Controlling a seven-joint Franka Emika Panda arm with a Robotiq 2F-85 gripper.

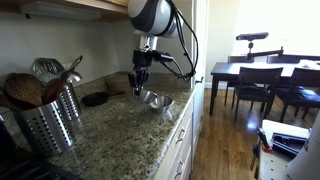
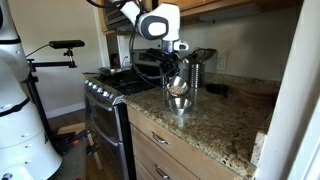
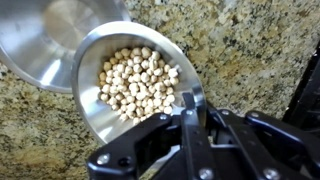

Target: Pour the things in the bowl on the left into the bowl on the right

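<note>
The granite counter (image 1: 120,135) fills part of both exterior views and is the background of the wrist view. A stove (image 2: 105,95) stands at one end of it. The arm (image 1: 150,15) reaches down from above to the middle of the counter, near its front edge. A perforated metal utensil holder (image 1: 50,120) packed with wooden spoons stands well apart from the arm. A small dark dish (image 1: 95,99) lies between the holder and the arm.

The gripper (image 3: 190,105) points downward and holds the steel bean bowl raised above an empty steel bowl. In the wrist view its jaws are clamped on the near rim of the bean bowl (image 3: 90,110), with one finger inside the rim and one outside. That bowl therefore sits directly under the gripper and just ahead of it. In an exterior view the bean bowl (image 2: 180,104) shows below the wrist, lifted in the air above the empty bowl.

The empty bowl (image 3: 40,40) lies below and just beyond the bean bowl, on the side away from the fingers. The bean bowl's far edge overlaps its rim in the wrist view.

The beans (image 3: 135,80), pale and round, are heaped in the middle of the grasped bowl. None show in the empty bowl.
</note>
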